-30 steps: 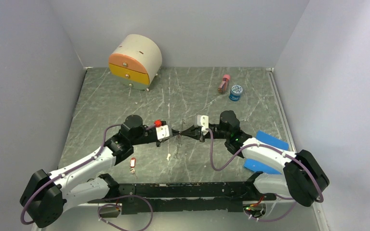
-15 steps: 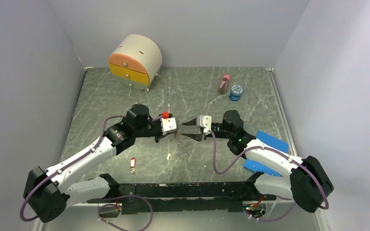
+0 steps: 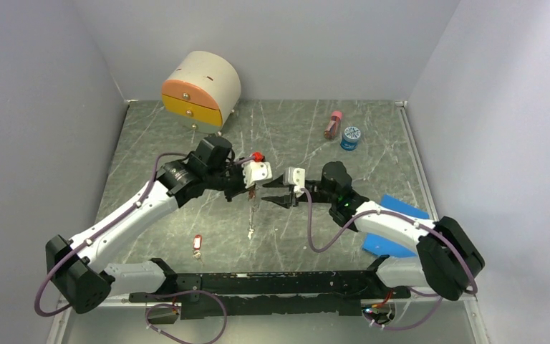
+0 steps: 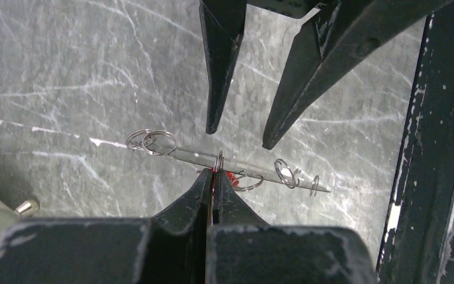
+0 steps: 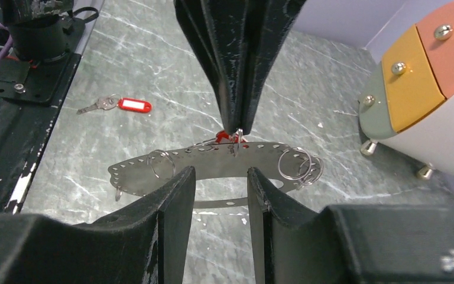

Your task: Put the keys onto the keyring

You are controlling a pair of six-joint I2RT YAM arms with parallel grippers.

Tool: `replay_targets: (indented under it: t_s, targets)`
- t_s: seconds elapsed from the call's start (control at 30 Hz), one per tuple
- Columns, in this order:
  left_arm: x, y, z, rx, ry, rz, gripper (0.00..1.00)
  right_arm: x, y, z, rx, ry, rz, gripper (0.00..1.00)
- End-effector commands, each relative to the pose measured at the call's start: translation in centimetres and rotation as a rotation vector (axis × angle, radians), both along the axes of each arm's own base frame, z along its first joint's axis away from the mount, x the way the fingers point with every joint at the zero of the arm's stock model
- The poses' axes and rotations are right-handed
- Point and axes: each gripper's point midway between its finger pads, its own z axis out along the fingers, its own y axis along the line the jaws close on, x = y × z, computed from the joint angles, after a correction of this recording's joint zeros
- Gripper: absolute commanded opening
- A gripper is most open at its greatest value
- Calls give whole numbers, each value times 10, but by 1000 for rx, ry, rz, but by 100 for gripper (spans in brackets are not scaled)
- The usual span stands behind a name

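Note:
The keyring (image 5: 213, 158) is a thin curved metal band with holes and several small split rings. It hangs off the table from my left gripper (image 4: 214, 171), which is shut on one of its small rings, with a sliver of red showing between the tips. From above, the keyring (image 3: 251, 213) dangles below the left gripper (image 3: 252, 188). My right gripper (image 5: 220, 173) is open, its fingers just short of the band and not touching it. A key with a red tag (image 3: 198, 244) lies on the table near the front; the right wrist view shows this key (image 5: 135, 105) too.
A round drawer box (image 3: 200, 89) stands at the back left. A pink bottle (image 3: 333, 125) and a blue-lidded jar (image 3: 351, 137) sit at the back right. A blue object (image 3: 394, 226) lies under the right arm. A black rail (image 3: 272, 283) runs along the front edge.
The right gripper has opened and let go of the keyring. The left arm has lifted and drawn back from the front edge, with the keyring now hanging from it alone.

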Motion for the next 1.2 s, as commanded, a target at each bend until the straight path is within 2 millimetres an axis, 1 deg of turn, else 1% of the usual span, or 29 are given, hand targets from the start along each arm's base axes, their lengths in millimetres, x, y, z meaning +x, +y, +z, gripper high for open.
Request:
replay_targets:
  t_s: [0.0,0.2,0.47,0.53,0.57,0.8,0.83,0.93,1.17]
  targets:
    - [0,10,12,80,3,0,3,3,15,38,110,-50,16,40]
    - [2,12,12,132,12,-8,3,11,23,46,183,-33,-35,40]
    - [3,8,14,136,14,-25,3,11,33,38,208,6,-27,39]
    - [2,6,14,131,14,-30,3,10,35,35,206,11,-11,28]
    - [2,6,15,128,13,-32,3,9,36,34,203,12,-3,25]
    - [-1,3,18,111,10,-42,3,5,40,27,213,36,37,26]
    - [-1,2,18,110,12,-45,3,5,41,27,215,36,41,25]
    - [-2,1,18,107,12,-49,3,3,42,26,210,35,58,1]
    - [-2,-2,20,78,1,-44,3,-1,42,27,210,35,82,0]
